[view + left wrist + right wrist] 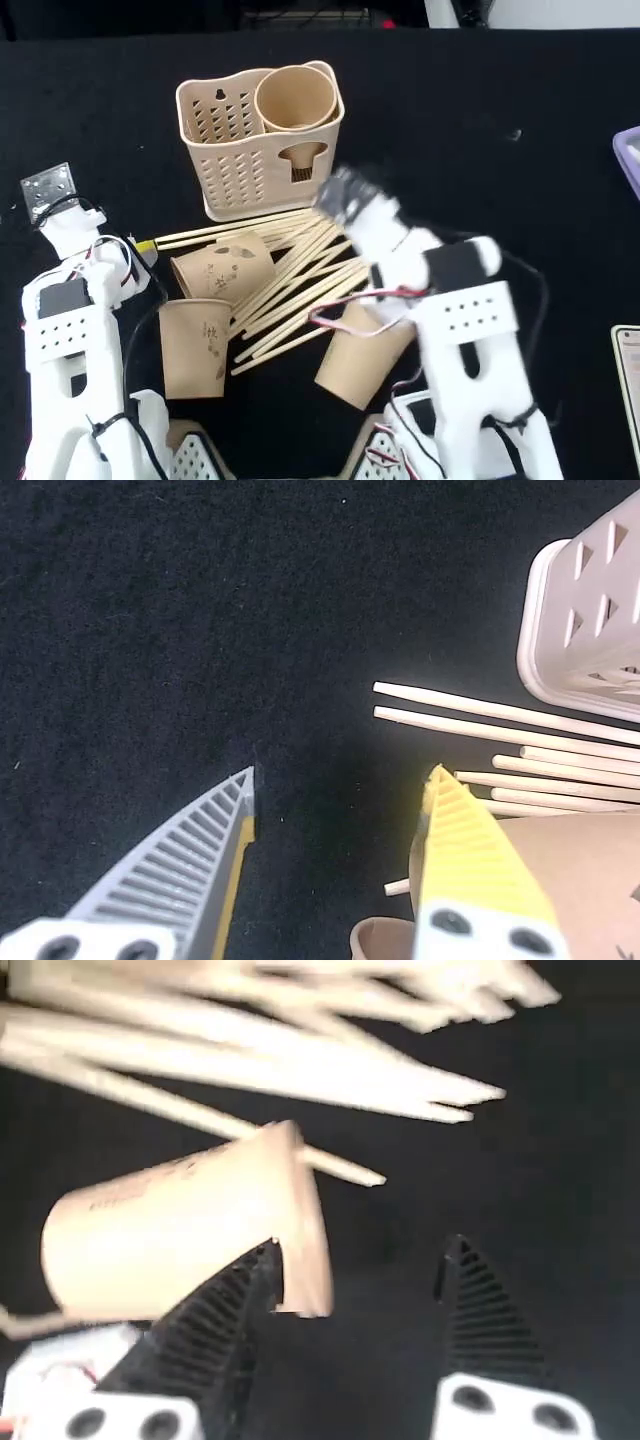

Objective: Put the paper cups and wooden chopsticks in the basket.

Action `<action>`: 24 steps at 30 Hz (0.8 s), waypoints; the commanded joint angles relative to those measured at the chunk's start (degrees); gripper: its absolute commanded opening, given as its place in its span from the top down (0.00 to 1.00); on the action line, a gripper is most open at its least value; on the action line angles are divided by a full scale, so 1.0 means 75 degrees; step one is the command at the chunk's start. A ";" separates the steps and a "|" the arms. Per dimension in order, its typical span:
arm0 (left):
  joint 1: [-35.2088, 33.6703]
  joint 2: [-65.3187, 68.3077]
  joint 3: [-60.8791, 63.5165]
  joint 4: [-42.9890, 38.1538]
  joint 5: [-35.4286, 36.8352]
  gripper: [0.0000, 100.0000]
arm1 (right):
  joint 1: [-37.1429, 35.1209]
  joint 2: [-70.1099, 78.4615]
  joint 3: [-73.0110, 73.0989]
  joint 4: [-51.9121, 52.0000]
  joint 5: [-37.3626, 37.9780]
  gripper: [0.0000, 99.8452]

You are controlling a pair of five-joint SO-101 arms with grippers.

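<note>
While one paper cup (295,97) stands upright in the basket (235,175), we see three more on their sides on the black surface (100,150). A printed cup (222,268) lies just below the basket, a second printed cup (193,345) lies near the left arm, and a third printed cup (362,358) lies partly under the right arm. The wooden chopsticks (290,285) fan out loose between them, their upper ends near the basket's foot.

On the left gripper (342,775) we find the grey and yellow fingers wide apart and holding nothing. Bare surface lies between them, and chopstick ends and a cup wall lie just beside the yellow one.

On the right gripper (362,1250) the black fingers are also spread, with nothing between them. A fallen cup (170,1240) lies at one fingertip, though we cannot tell whether they touch. From above, this gripper hangs over the chopsticks beside the basket's near corner.
</note>
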 commanded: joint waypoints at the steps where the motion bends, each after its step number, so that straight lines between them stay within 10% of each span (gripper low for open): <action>1: -0.0100 -0.0164 -0.0041 -0.0094 0.0094 0.74 | -0.0363 -0.0240 0.0451 -0.0164 0.0738 0.74; 13: -0.0100 -0.0164 -0.0041 -0.0094 0.0094 0.74 | -0.0422 -0.0240 0.1155 -0.0105 0.2473 0.74; 19: -0.0100 -0.0164 -0.0041 -0.0105 0.0094 0.74 | -0.0375 -0.0299 0.1049 -0.0047 0.2673 0.99; 24: -0.0100 -0.0164 -0.0041 -0.0105 0.0094 0.74 | -0.0410 -0.0299 -0.0486 0.1594 0.2684 0.99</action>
